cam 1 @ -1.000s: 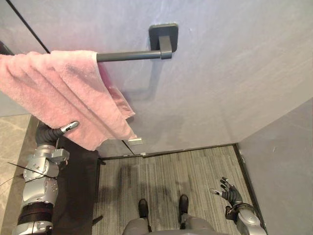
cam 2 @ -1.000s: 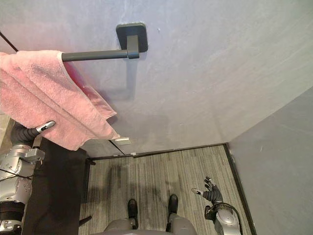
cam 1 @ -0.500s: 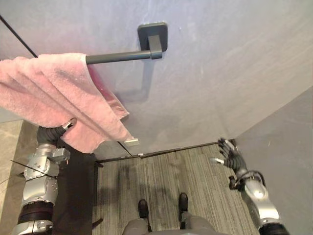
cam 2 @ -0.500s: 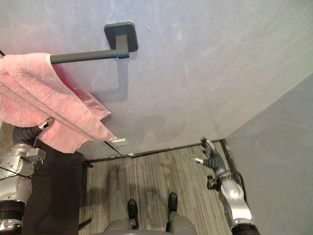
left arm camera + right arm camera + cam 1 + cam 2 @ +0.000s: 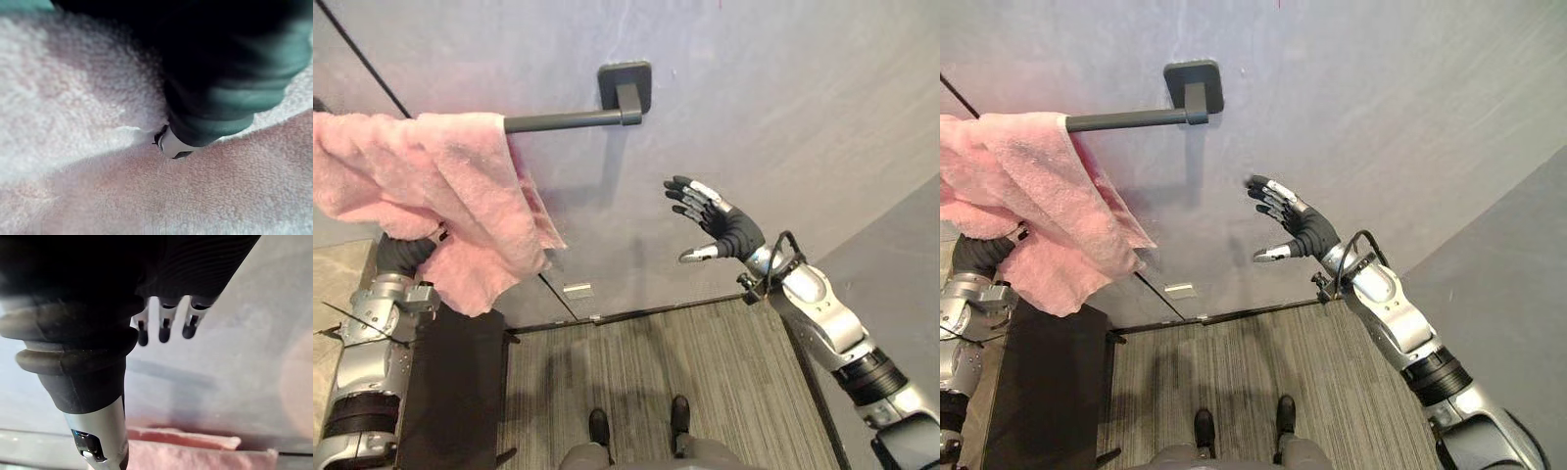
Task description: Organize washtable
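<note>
A pink towel [image 5: 440, 211] hangs bunched along the horizontal towel bar [image 5: 563, 120], with the left hand [image 5: 403, 255] buried in its lower folds, gripping the cloth, while the right hand [image 5: 724, 227] hovers spread and empty, well apart beyond the bar's mount.

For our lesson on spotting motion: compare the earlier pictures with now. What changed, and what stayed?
The right hand rose from near the floor up towards the wall, fingers spread open and empty, below the towel bar. The left hand stays under the pink towel, which still hangs over the bar.
</note>
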Robot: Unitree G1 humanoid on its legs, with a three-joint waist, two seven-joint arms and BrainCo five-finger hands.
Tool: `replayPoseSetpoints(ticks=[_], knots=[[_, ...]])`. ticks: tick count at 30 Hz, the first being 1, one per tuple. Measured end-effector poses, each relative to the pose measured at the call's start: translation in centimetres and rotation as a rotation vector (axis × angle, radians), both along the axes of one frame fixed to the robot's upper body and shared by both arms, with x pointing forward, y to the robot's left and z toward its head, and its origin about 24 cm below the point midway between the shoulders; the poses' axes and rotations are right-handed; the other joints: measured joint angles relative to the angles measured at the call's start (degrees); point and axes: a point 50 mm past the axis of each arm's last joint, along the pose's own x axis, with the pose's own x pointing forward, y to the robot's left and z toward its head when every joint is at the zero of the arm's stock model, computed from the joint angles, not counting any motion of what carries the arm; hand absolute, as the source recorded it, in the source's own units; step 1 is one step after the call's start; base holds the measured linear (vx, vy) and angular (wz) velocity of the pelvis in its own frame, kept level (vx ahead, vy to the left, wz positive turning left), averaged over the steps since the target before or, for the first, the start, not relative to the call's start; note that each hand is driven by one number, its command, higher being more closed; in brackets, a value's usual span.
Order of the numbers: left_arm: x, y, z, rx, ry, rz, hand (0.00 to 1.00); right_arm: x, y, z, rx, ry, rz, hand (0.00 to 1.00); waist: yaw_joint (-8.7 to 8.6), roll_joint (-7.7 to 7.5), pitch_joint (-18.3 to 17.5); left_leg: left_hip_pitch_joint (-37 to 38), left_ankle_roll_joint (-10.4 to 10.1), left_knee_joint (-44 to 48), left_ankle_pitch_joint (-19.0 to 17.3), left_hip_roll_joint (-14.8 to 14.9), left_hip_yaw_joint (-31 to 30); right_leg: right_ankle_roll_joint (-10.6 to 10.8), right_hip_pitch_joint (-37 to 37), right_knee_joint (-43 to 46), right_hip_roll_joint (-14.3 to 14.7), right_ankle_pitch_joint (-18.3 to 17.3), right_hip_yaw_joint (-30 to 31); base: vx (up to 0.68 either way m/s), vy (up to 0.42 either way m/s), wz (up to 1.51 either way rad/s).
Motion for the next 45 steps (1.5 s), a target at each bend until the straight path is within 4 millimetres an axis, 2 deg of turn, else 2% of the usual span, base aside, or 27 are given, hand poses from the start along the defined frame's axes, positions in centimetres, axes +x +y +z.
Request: replayPoseSetpoints(ticks=[2,5,8,10,12,14,15,18,25,31,41,45], knots=[[0.6,-0.5,0.4,0.006,-0.012,-0.018,1.0,0.6,0.8,1.2,-0.016,-0.031,0.019,0.0,0.52,0.07,-0.11,-0.07,0.03,0.0,0.16,-0.02,-0.25,-0.05,0.0,-0.02,0.01,0.16,-0.07,-0.01,0.0,0.03],[1.0,-1.0,0.5,0.01,-0.012,-0.039,1.0,2.5,1.6,2.4,-0.025,-0.046,-0.008,0.0,0.95,0.18,-1.13,-0.2,0.13,0.0,0.34,-0.05,-0.45,-0.08,0.04,-0.02,-0.01,0.19,-0.35,-0.01,0.003,0.05],[1.5,-1.5,0.9,0.011,-0.026,-0.054,1.0,4.8,2.3,4.4,0.014,-0.065,-0.081,0.0,2.28,0.2,-1.22,-0.27,0.24,0.01,0.68,-0.11,-0.96,-0.23,0.13,-0.05,0.01,0.39,-0.55,-0.01,0.006,0.04],[1.7,-1.9,0.8,0.014,-0.02,-0.069,1.0,6.0,3.2,5.0,0.038,-0.051,-0.104,0.0,2.31,0.24,-1.24,-0.51,0.18,0.01,0.97,-0.14,-1.57,-0.34,0.15,-0.06,0.0,0.48,-1.1,-0.02,0.006,0.15],[2.0,-2.4,0.6,0.01,-0.013,-0.086,1.0,6.8,5.1,5.3,0.043,-0.034,-0.093,0.0,2.39,0.25,-1.25,-0.75,0.03,0.01,1.3,-0.14,-1.9,-0.43,0.16,-0.06,0.05,0.54,-1.64,-0.03,0.006,0.13],[2.7,-3.4,0.5,0.001,-0.012,-0.118,1.0,7.5,7.2,5.1,0.051,0.005,-0.083,0.0,3.53,0.28,-1.26,-0.82,-0.08,0.01,1.59,-0.08,-1.93,-0.71,0.17,-0.08,0.22,0.74,-1.78,-0.04,0.007,0.06],[2.8,-3.7,0.5,-0.012,-0.018,-0.125,1.0,7.8,8.9,4.8,0.062,0.038,-0.075,0.0,3.74,0.42,-1.34,-0.94,-0.14,0.01,1.84,0.01,-2.02,-0.9,0.17,-0.09,0.32,0.88,-1.94,-0.04,0.005,0.05],[3.2,-4.5,0.1,-0.024,-0.006,-0.148,1.0,8.4,10.8,4.3,0.058,0.079,-0.107,0.0,3.85,0.98,-1.71,-1.36,-0.22,0.01,1.98,0.07,-2.73,-1.08,0.15,-0.09,0.34,1.09,-2.69,-0.04,0.011,0.12],[3.7,-5.2,0.2,-0.056,-0.017,-0.154,1.0,8.5,12.9,2.5,0.075,0.176,-0.135,0.0,3.84,1.29,-1.76,-1.93,-0.8,-0.02,2.65,0.72,-3.58,-1.39,-0.06,-0.09,0.75,1.33,-3.36,-0.02,0.009,0.06],[5.2,-7.2,0.9,-0.078,-0.048,-0.208,1.0,8.2,13.9,1.9,0.062,0.219,-0.116,0.0,3.52,1.49,-1.7,-3.44,-0.94,-0.02,3.41,0.91,-4.61,-1.61,-1.11,-0.07,1.12,1.48,-4.54,0.01,0.016,0.07],[6.0,-7.7,0.4,-0.086,-0.028,-0.193,1.0,7.6,15.6,2.3,0.043,0.198,-0.075,0.0,3.49,1.5,-1.7,-3.44,-1.06,-0.01,3.75,0.99,-4.65,-1.73,-1.06,-0.07,1.17,1.57,-4.62,0.0,0.035,0.01],[6.3,-8.1,0.6,-0.085,-0.03,-0.202,1.0,7.3,16.5,3.3,0.05,0.175,-0.051,0.0,3.52,1.51,-1.69,-3.49,-1.07,-0.02,3.75,1.07,-4.71,-1.81,-1.07,-0.08,1.21,1.63,-4.72,0.0,0.033,0.01]])
